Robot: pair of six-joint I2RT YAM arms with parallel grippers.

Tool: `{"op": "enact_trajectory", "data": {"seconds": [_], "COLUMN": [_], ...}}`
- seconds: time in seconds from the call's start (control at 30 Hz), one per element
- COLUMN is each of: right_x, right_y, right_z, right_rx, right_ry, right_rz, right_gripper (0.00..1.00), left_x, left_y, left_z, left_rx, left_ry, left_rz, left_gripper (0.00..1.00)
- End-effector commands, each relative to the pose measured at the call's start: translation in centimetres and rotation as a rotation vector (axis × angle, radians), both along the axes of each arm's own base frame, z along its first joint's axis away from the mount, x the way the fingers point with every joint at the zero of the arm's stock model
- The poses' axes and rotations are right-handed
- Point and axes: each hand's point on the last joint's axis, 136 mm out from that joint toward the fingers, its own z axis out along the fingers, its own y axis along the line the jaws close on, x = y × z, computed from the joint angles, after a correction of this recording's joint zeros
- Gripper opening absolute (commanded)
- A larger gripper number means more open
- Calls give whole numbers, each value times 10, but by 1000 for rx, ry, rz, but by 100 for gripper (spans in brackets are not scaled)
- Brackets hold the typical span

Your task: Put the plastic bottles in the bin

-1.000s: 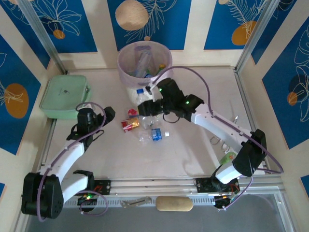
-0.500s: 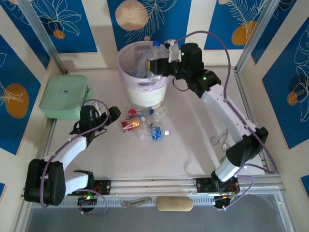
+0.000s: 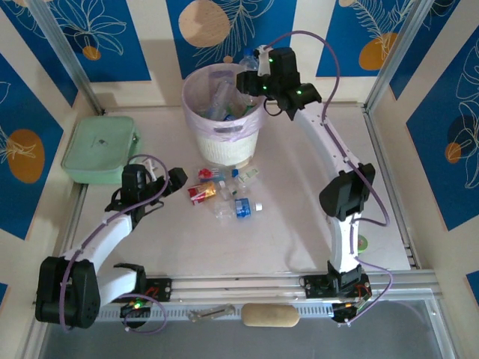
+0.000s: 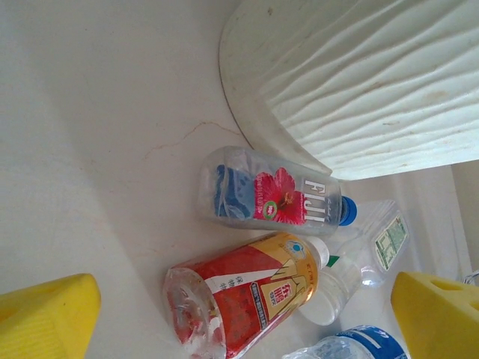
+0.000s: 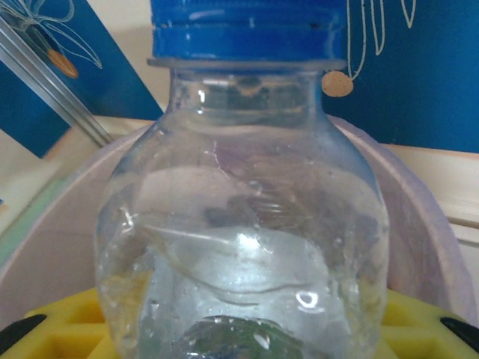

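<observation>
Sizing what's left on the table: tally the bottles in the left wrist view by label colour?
Red-label bottle: 1
Blue-and-pink-label bottle: 1
Green-and-white-label bottle: 1
Blue-label bottle, cut off at the frame edge: 1
Total: 4

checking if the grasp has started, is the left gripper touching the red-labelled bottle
Apart. In the left wrist view the left gripper is open, and clear gaps separate both yellow fingers from the red-labelled bottle lying between them.

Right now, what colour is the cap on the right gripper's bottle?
Blue cap; right wrist view shows it best.
</observation>
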Motion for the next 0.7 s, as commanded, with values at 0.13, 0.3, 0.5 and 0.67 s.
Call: {"op": "enact_trajectory", "data": {"seconds": [0.13, 0.3, 0.5, 0.67], "right_x": [-1, -4, -4, -3], "right_y": [10, 19, 19, 20], "right_z": [-39, -55, -64, -63], "right_rx": [-214, -328, -345, -341], "right_ry": [55, 38, 58, 59], "right_rz": [-15, -28, -31, -30], "right_gripper": [51, 53, 58, 73], "left_x": [4, 5, 5, 5], "left_y": [3, 2, 1, 1], "left_z": [2, 2, 1, 1], "left_rx": [15, 7, -2, -1], "left_ry": [-9, -7, -5, -3], "left_rz": [2, -2, -3, -5], "left_gripper": [99, 99, 99, 100]}}
